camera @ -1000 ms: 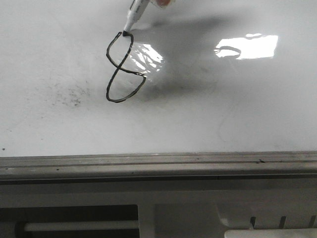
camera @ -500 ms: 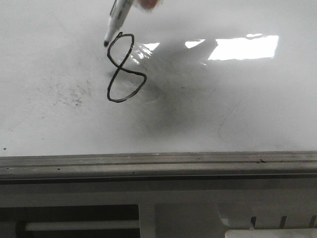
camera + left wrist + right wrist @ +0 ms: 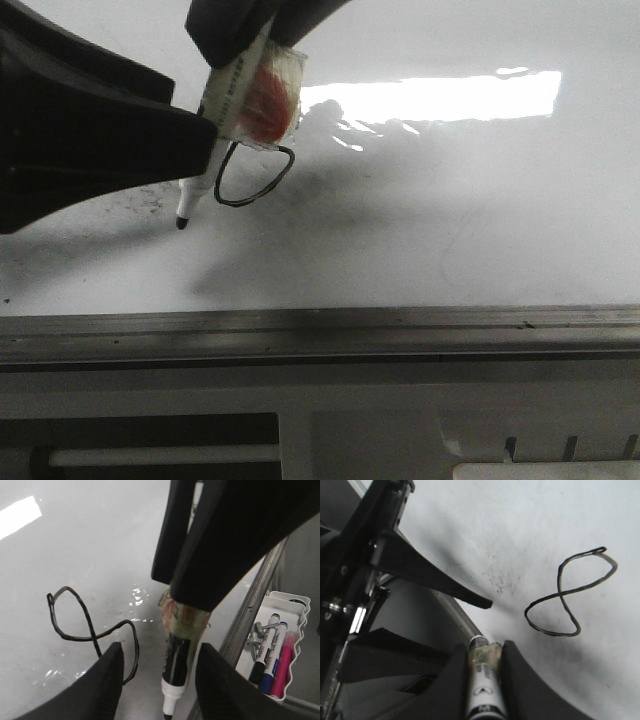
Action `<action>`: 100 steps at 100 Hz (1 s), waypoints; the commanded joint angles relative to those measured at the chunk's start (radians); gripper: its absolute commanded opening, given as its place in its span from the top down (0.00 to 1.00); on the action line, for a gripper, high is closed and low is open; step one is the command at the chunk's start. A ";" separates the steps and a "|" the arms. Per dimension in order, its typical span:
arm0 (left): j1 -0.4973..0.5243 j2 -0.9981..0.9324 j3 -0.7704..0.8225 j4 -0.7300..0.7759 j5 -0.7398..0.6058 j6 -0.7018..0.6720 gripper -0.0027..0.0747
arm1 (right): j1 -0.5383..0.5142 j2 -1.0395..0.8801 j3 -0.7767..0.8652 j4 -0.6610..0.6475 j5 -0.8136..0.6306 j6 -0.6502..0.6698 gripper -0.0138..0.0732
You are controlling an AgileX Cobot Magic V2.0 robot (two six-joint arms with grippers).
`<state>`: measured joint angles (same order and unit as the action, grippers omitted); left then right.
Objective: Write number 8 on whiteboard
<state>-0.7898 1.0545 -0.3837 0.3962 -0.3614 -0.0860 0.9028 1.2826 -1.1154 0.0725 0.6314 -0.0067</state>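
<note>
Marker (image 3: 222, 140) tip now off the board (image 3: 480, 230) vs 1 s ago, w/ right tool (image 3: 482, 652) clamped on it, left tool (image 3: 157, 680) open; 8 (image 3: 568, 595) looks complete.

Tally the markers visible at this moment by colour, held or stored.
Black: 2, the held marker in the right gripper and a black-capped marker in the tray
Blue: 1, the blue marker in the tray
Pink: 1, the pink marker in the tray
Total: 4 markers
</note>
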 commanded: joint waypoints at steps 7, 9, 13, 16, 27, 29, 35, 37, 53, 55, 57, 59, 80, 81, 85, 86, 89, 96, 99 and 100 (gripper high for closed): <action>-0.010 0.027 -0.034 -0.012 -0.094 -0.010 0.57 | 0.001 -0.022 -0.029 0.005 -0.065 -0.011 0.91; -0.010 0.033 -0.034 -0.012 -0.093 -0.010 0.58 | 0.001 -0.022 -0.029 0.008 -0.065 -0.011 0.91; -0.010 0.037 -0.034 -0.012 -0.093 -0.010 0.61 | 0.001 -0.022 -0.029 0.015 -0.072 -0.011 0.91; -0.010 0.042 -0.034 -0.012 -0.093 -0.010 0.63 | 0.001 -0.022 -0.029 0.022 -0.075 -0.011 0.91; -0.010 0.044 -0.034 -0.012 -0.095 -0.010 0.73 | 0.001 -0.022 -0.029 0.028 -0.077 -0.011 0.91; -0.010 0.044 -0.034 -0.012 -0.095 -0.010 0.74 | 0.001 -0.022 -0.029 0.028 -0.077 -0.011 0.91; -0.010 0.044 -0.034 -0.012 -0.095 -0.010 0.83 | 0.001 -0.022 -0.029 0.028 -0.076 -0.011 0.91; -0.010 0.044 -0.034 -0.012 -0.095 -0.010 0.86 | 0.001 -0.022 -0.029 0.028 -0.078 -0.011 0.91; -0.010 0.044 -0.034 -0.012 -0.095 -0.010 0.99 | 0.001 -0.022 -0.029 0.020 -0.080 -0.011 0.83; -0.010 0.044 -0.034 -0.012 -0.095 -0.010 0.99 | 0.001 -0.022 -0.029 0.020 -0.080 -0.011 0.80; -0.010 0.044 -0.034 -0.012 -0.095 -0.011 0.99 | 0.001 -0.022 -0.029 0.020 -0.080 -0.011 0.76; -0.010 0.044 -0.034 -0.012 -0.095 -0.011 0.99 | 0.001 -0.022 -0.029 0.020 -0.080 -0.011 0.71; -0.010 0.020 -0.034 -0.090 -0.082 -0.011 0.99 | -0.001 -0.022 -0.029 0.011 -0.080 -0.011 0.41; -0.010 0.018 -0.034 -0.114 -0.075 -0.011 0.99 | -0.001 -0.022 -0.029 0.011 -0.080 -0.011 0.41; -0.010 0.003 -0.034 -0.205 -0.062 -0.011 0.99 | -0.001 -0.022 -0.029 0.011 -0.078 -0.011 0.41; -0.007 0.000 -0.034 -0.223 -0.055 -0.011 0.99 | -0.001 -0.022 -0.029 0.011 -0.078 -0.011 0.41; -0.003 -0.010 -0.034 -0.296 -0.039 -0.011 0.99 | -0.001 -0.022 -0.029 0.011 -0.078 -0.011 0.41; 0.008 -0.037 -0.036 -0.477 0.017 -0.011 0.99 | -0.001 -0.022 -0.029 0.011 -0.078 -0.011 0.41; 0.017 -0.046 -0.038 -0.555 0.041 -0.011 0.99 | -0.001 -0.022 -0.029 0.011 -0.078 -0.011 0.41; 0.021 -0.046 -0.040 -0.569 0.054 -0.011 0.99 | -0.001 -0.022 -0.029 0.011 -0.078 -0.011 0.41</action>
<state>-0.7851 1.0427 -0.3878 0.0348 -0.3032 -0.0873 0.9028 1.2826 -1.1154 0.0934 0.6140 -0.0067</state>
